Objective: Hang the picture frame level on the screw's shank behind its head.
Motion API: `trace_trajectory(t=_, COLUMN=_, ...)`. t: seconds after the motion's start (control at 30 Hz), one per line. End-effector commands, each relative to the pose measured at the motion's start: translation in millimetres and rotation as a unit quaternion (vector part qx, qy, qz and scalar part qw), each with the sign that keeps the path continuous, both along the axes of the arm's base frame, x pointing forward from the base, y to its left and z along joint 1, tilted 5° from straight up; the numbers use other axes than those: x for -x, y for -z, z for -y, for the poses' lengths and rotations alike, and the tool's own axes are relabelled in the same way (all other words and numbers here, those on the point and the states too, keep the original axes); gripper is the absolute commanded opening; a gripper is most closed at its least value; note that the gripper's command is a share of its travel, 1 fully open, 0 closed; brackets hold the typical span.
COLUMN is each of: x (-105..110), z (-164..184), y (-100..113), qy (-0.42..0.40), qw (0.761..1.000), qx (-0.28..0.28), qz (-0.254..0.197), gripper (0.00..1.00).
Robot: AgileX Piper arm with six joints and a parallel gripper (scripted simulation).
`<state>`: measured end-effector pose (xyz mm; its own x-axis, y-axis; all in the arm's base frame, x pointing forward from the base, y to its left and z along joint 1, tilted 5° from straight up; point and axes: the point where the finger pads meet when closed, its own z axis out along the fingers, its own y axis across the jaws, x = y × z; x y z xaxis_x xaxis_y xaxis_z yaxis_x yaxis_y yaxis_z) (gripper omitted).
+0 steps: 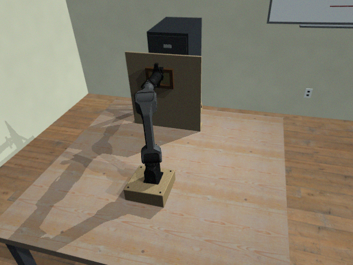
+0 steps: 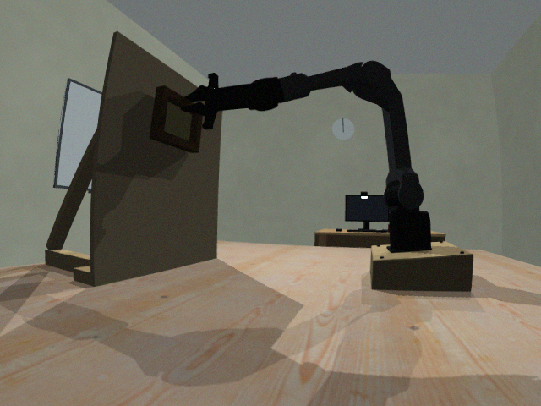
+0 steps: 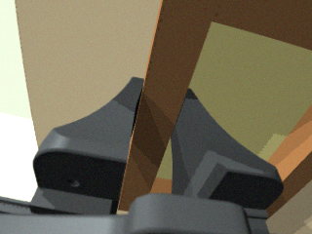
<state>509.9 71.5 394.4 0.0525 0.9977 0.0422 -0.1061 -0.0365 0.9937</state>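
A brown picture frame [image 1: 171, 79] [image 2: 157, 115] [image 3: 171, 54] with an olive-green panel sits high on the upright wooden board [image 1: 176, 108] [image 2: 152, 210] [image 3: 83, 49]. My gripper [image 1: 155, 68] [image 2: 192, 101] [image 3: 158, 97] is shut on the frame's top bar, one finger above the bar and one below it. The arm reaches out almost level from its base to the board. In the top view the frame looks roughly level. The screw is hidden behind the frame and the gripper, so I cannot tell whether the frame rests on it.
The arm stands on a wooden base block [image 1: 149, 189] [image 2: 419, 268] in the middle of the table. A slanted brace [image 2: 72, 196] props the board from behind. A dark filing cabinet [image 1: 174, 35] stands behind the board, off the table.
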Motion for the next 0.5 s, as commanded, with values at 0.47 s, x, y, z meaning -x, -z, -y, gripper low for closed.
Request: trace_trajectory(t=0.47, x=0.2, z=0.2, y=1.3, qy=0.001, qw=1.0, qx=0.001, qz=0.003, gripper=0.0)
